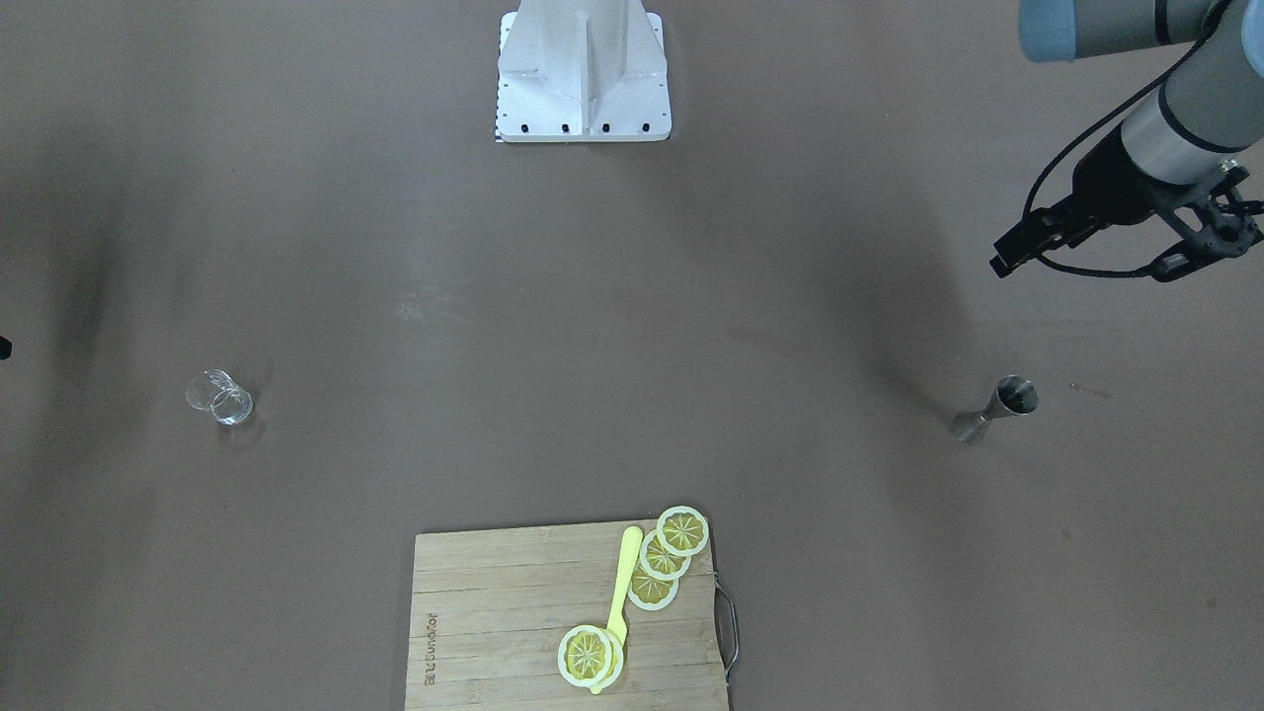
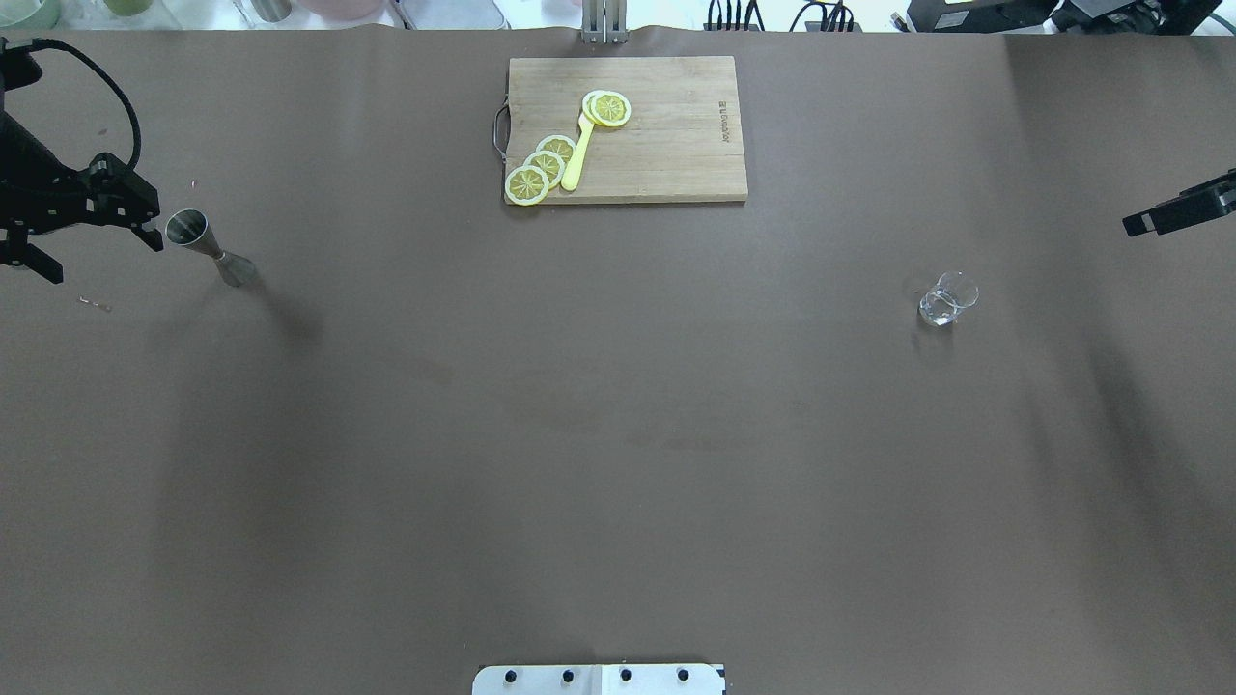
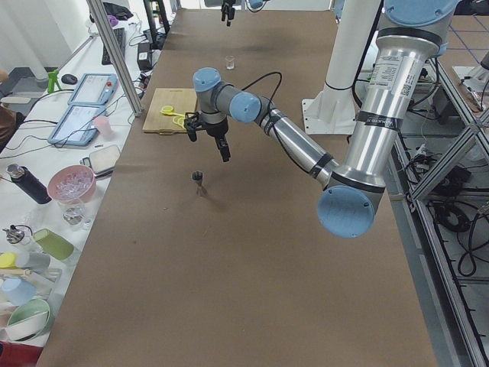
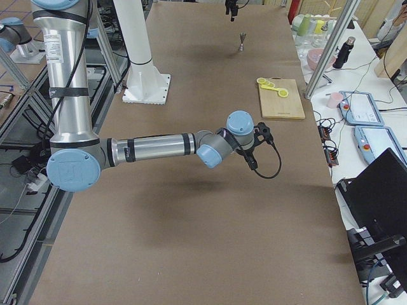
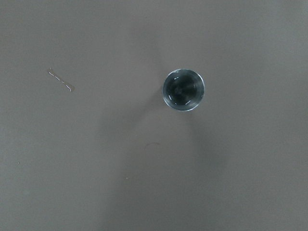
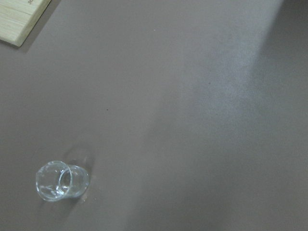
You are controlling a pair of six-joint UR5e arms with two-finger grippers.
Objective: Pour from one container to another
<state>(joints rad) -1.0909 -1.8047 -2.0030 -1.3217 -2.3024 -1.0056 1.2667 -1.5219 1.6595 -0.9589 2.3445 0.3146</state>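
Steel jigger (image 2: 208, 248) stands upright on the brown table (image 2: 618, 434), just beside the left gripper (image 2: 104, 259). The jaws are spread wide and hold nothing, raised and not touching it. You're at the approach step: nothing is grasped and nothing is poured. The clear glass (image 2: 947, 299) stands upright well apart, on the table's other side. The right gripper (image 4: 253, 152) hangs near that glass, and it's wide open.

Next move, as I read it: bring the left jaws down round the jigger's narrow waist and close gently — it looks easy to tip — then carry it across to the glass. I can't tell whether the jigger holds liquid.

Around: a wooden cutting board (image 2: 666, 145) at the far edge, carrying lemon slices (image 2: 546, 164) and a yellow knife (image 2: 576, 159). A small scrap (image 5: 61, 79) lies by the jigger. None of it lies between jigger and glass.
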